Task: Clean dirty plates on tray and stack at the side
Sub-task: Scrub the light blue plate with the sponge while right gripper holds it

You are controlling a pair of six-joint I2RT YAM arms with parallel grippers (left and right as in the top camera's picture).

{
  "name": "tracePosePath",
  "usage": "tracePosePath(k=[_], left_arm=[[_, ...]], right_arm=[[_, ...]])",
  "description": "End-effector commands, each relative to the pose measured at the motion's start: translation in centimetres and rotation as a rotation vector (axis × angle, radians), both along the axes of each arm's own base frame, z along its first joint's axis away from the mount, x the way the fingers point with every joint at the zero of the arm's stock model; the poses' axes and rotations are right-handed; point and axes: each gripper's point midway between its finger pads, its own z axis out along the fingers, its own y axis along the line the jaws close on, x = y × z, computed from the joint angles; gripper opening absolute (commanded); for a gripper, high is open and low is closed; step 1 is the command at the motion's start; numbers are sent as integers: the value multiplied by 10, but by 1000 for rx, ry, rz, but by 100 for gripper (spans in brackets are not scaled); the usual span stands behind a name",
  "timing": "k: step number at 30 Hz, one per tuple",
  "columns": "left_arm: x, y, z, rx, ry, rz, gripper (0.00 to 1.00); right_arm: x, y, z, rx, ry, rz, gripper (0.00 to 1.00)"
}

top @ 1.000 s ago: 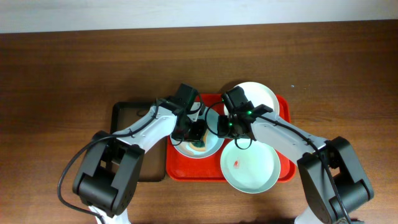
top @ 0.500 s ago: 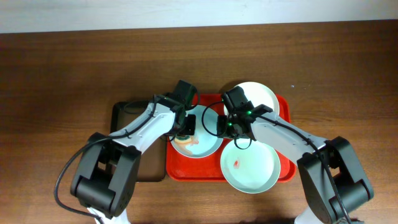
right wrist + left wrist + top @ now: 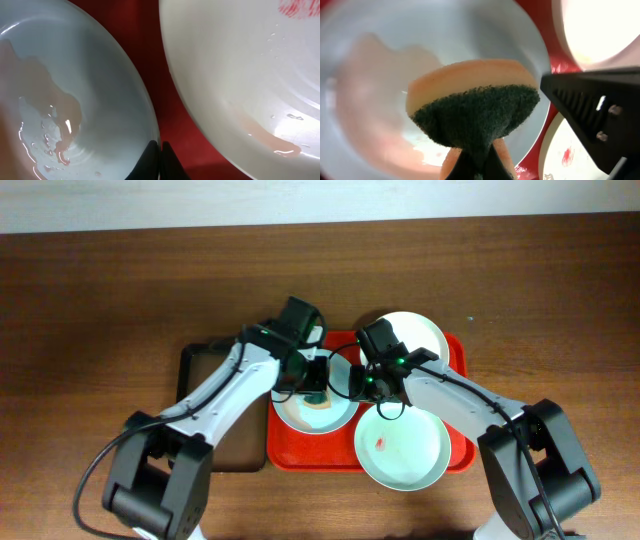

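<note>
Looking down on a brown wooden bench (image 3: 100, 300) carrying the red tray (image 3: 290, 452) near its middle, with a smaller black tray (image 3: 200, 380) with a brown floor just to the left.

Finding all three plates lying in the red tray:
- the pale blue plate (image 3: 295, 412) at the left end
- the white plate (image 3: 420, 335) at the far right, overhanging the far rim
- the pale green plate (image 3: 410, 455) at the near right, overhanging the near rim

Noticing a small red smear (image 3: 381, 442) left of centre on the pale green plate.

Reaching over the pale blue plate with the left claw (image 3: 476, 165), fingers squeezed tight on a sponge (image 3: 475, 100), pinching its dark green scouring layer, with the orange foam layer on the other side. Holding the sponge low over the plate's middle, without showing clearly whether it is touching. Seeing a thin pinkish wet film across that plate's floor.

Pinching the right-hand rim of the pale blue plate with the right claw (image 3: 159, 160), fingertips drawn together on the rim edge beside a strip of bare red tray floor. Catching, in the right wrist view, a neighbouring pale plate with a red smear at its upper edge and a pink-tinged puddle lower down. Being unable to tell from that view whether white or green.
</note>
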Motion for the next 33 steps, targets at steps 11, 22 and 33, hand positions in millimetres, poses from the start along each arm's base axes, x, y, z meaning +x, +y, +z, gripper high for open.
tracePosePath(k=[11,22,33], left_arm=[[16,45,-34,171,34,86,0],[-8,148,20,337,9,248,0],[-22,156,-51,376,74,243,0]], right_arm=[[-1,3,3,15,-2,-1,4],[-2,2,3,14,1,-1,4],[-1,3,3,17,-5,-1,22]])
